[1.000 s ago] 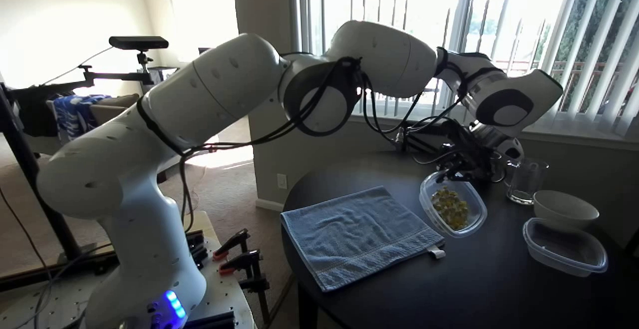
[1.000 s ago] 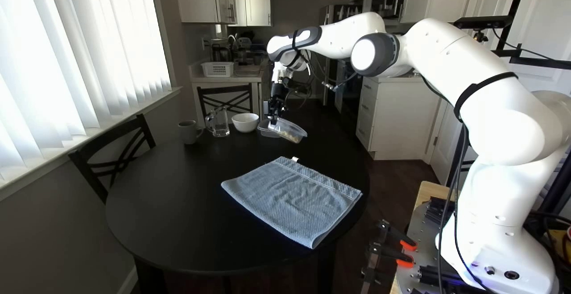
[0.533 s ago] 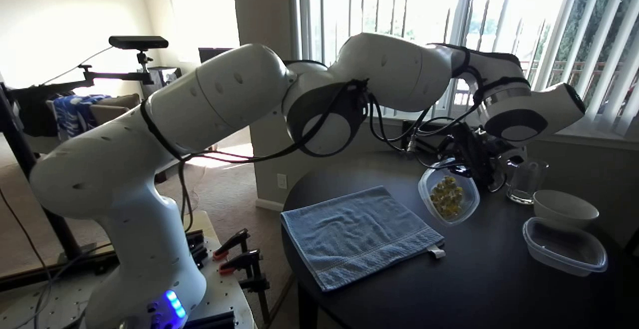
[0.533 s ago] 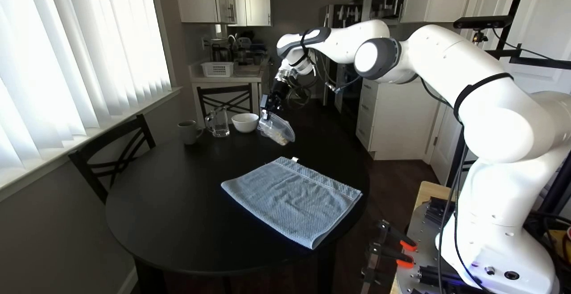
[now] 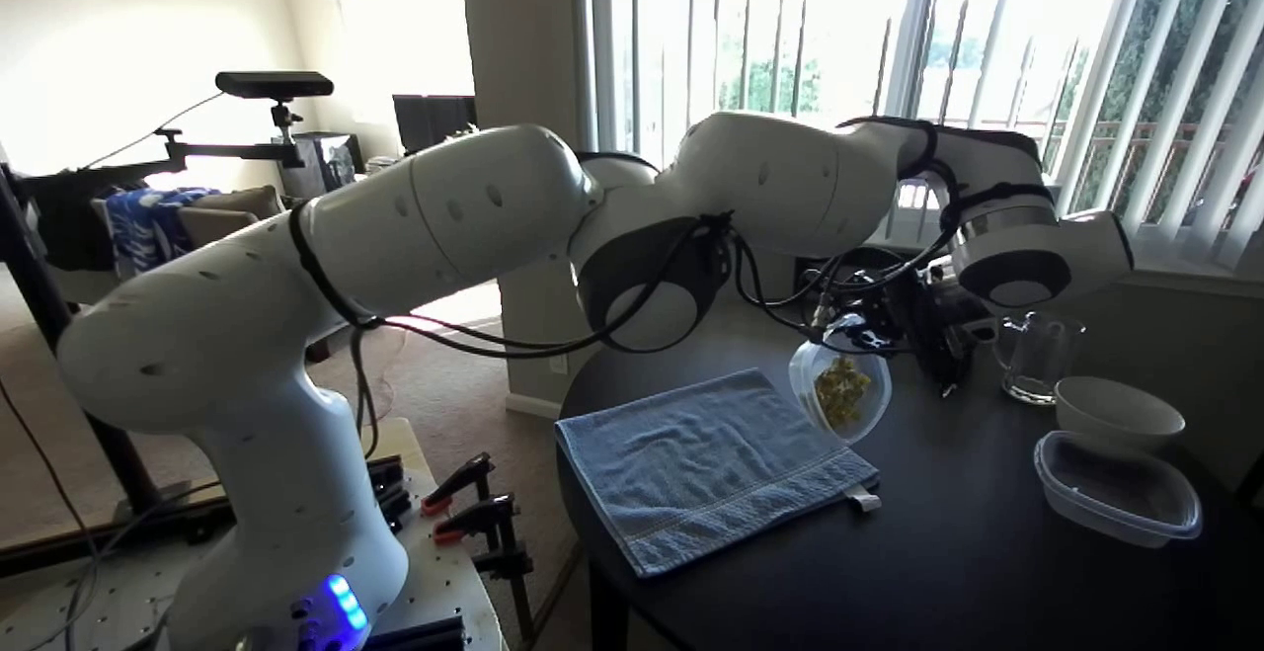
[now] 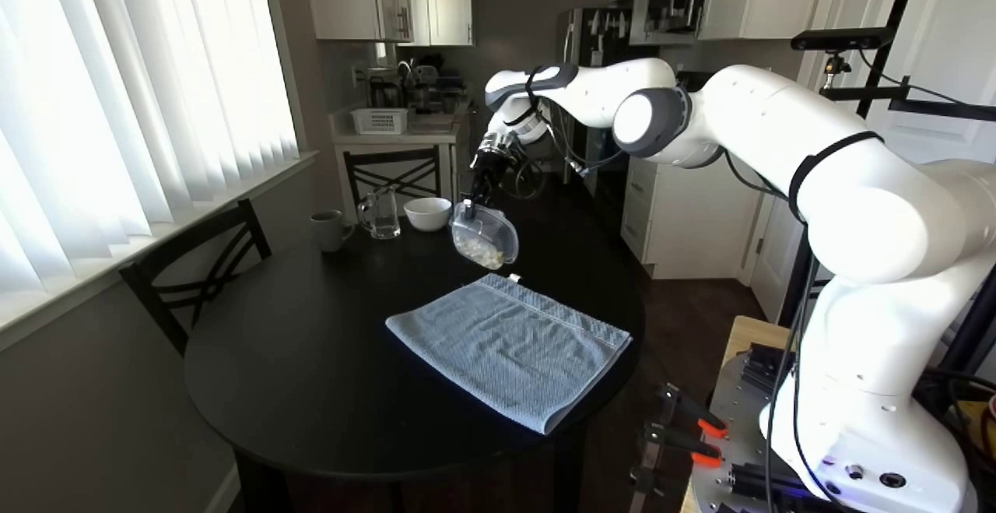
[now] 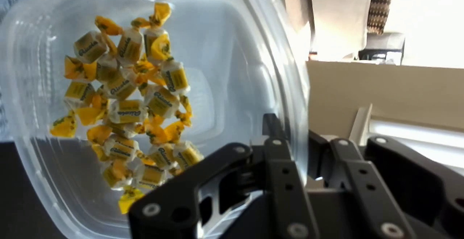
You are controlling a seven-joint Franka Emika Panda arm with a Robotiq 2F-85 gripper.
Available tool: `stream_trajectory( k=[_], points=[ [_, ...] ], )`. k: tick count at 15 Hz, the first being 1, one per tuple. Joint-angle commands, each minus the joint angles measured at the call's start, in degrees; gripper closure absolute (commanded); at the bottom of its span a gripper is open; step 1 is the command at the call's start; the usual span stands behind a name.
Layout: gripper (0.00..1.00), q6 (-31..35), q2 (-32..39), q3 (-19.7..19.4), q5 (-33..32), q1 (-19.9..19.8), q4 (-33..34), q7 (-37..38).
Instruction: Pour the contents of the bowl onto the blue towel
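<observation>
The clear plastic bowl (image 5: 877, 389) hangs steeply tilted above the dark table, its lower edge close to the towel's tagged edge. It also shows in an exterior view (image 6: 492, 225) and fills the left of the wrist view (image 7: 217, 50). The contents (image 7: 127, 112) are yellow-wrapped sweets, lying heaped inside the bowl; they show in an exterior view (image 5: 841, 391) too. My gripper (image 7: 296, 137) is shut on the bowl's rim, one finger inside the wall and one outside. The blue towel (image 5: 711, 473) lies flat, slightly rumpled, also in an exterior view (image 6: 513, 349).
A second clear container (image 5: 1121, 493), a white bowl (image 5: 1116, 409) and a glass mug (image 5: 1042, 360) stand on the table beyond the gripper. A grey mug (image 6: 329, 231) stands near the window side. Chairs (image 6: 206, 272) edge the round table (image 6: 311, 388).
The arm has lowered and my gripper has tilted over. The held bowl has tipped more steeply and moved toward the towel. The sweets are still inside it.
</observation>
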Motion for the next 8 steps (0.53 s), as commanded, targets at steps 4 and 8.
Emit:
stream_trajectory(
  k=[4, 8],
  points=[
    [0.96, -18.7, 3.3, -0.08, -6.38, 1.66, 5.42, -6.35],
    [0.96, -23.34, 4.8, 1.24, -6.37, 3.34, 8.89, -13.87]
  ],
)
